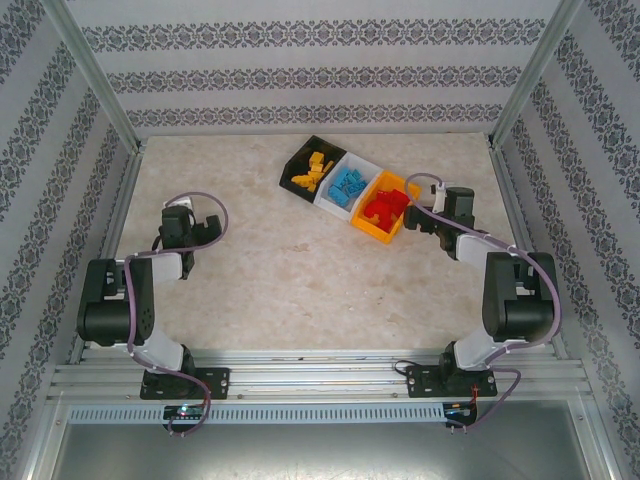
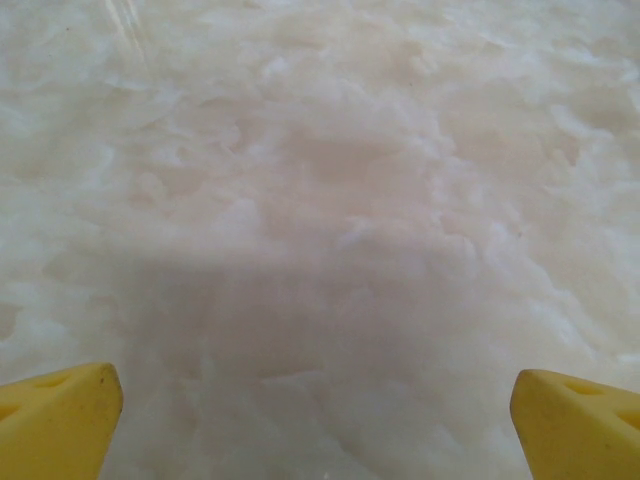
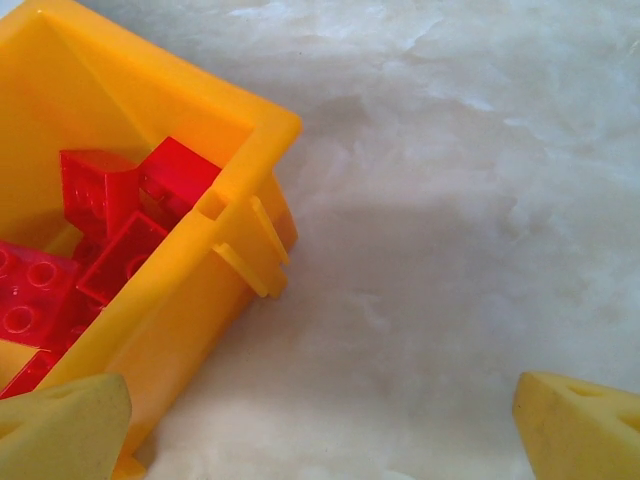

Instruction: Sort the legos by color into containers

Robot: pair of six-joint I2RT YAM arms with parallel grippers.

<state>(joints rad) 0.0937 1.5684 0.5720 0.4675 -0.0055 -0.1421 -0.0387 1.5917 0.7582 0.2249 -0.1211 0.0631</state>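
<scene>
The left jaws are spread wide with nothing in them. Their two yellow fingertips (image 2: 55,425) sit at the bottom corners of the left wrist view, with bare marbled counter (image 1: 300,280) between them. From above, the left arm is folded near the counter's left edge, well apart from the bins.

The right jaws are spread just as wide and pinch nothing. One tip (image 3: 580,425) is over bare counter. The other, at the lower left of the right wrist view, overlaps the outer wall of the orange bin (image 3: 250,110); whether it touches the wall cannot be told. From above, the right arm reaches toward the right edge, its jaws just beside the orange bin's right side.

The three bins stand joined in a slanted row toward the far edge, right of its middle, running from the far side down toward the right edge.

- The black bin (image 1: 291,181), at the far-left end, holds the yellow legos (image 1: 312,172).
- The white bin (image 1: 328,203), in the middle, holds the blue legos (image 1: 349,185).
- The orange bin, at the near-right end, holds the red legos (image 1: 385,207).

In the right wrist view, several red legos lie heaped and tilted against one another inside the orange bin's corner.
</scene>
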